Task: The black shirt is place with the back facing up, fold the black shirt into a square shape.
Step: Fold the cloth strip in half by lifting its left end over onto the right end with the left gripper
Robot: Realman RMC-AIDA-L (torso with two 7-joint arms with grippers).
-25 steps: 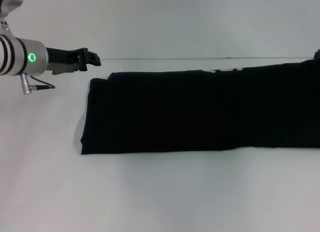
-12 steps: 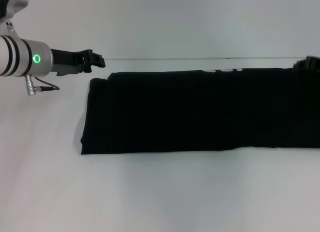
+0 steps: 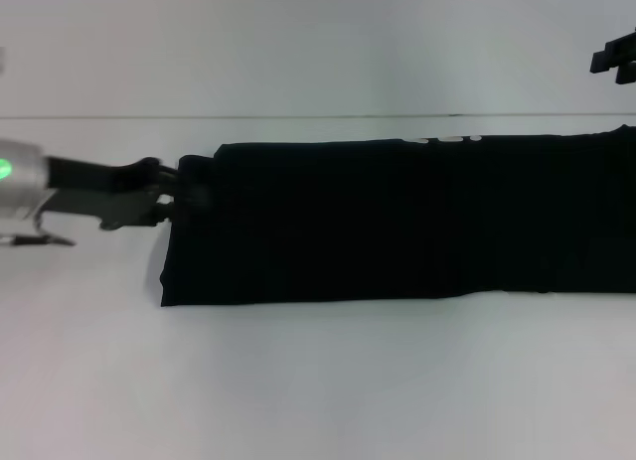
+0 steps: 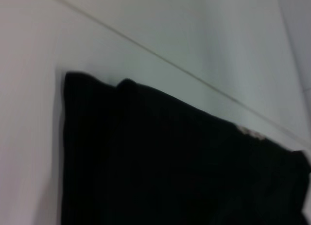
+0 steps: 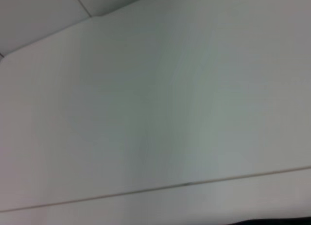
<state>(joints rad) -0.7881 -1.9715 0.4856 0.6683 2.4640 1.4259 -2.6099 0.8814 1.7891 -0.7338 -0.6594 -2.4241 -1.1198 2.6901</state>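
The black shirt [image 3: 397,222] lies as a long folded band across the white table, running out of the head view on the right. A strip of white lettering [image 3: 447,139] peeks out along its far edge. My left gripper [image 3: 182,192] is low at the shirt's left end, near the far-left corner, right against the fabric. The left wrist view shows that same end of the black shirt [image 4: 170,157] and its corner. My right gripper [image 3: 616,58] hangs high at the far right, above and behind the shirt, only partly in view.
The white table [image 3: 318,381] extends well in front of the shirt and to its left. A seam in the table runs just behind the shirt, with more white table beyond. The right wrist view shows mostly bare white surface [image 5: 155,113].
My left gripper has come nearer, from behind the shirt's far-left corner to its left edge. My right gripper has risen away from the shirt's right end.
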